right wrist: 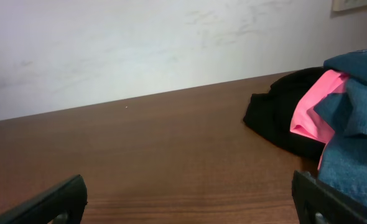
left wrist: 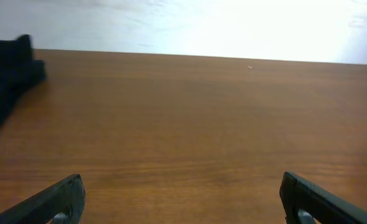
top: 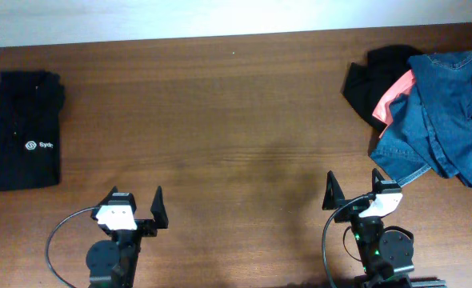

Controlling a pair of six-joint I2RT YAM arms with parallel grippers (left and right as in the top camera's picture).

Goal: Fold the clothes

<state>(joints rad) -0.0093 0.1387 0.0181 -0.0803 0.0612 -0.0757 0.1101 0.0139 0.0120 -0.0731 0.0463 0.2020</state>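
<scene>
A folded black shirt (top: 22, 132) with a white logo lies at the far left of the table; its edge shows in the left wrist view (left wrist: 9, 74). A pile of unfolded clothes sits at the right: blue denim (top: 444, 112), a pink garment (top: 394, 98) and a black garment (top: 376, 76). In the right wrist view the denim (right wrist: 357, 149), the pink garment (right wrist: 314, 115) and the black garment (right wrist: 274, 118) show at right. My left gripper (top: 134, 206) is open and empty near the front edge. My right gripper (top: 353, 189) is open and empty, just left of the denim's lower edge.
The brown wooden table (top: 220, 120) runs between the folded shirt and the pile. A pale wall (right wrist: 140, 43) stands behind the table's far edge. Black cables loop beside both arm bases at the front.
</scene>
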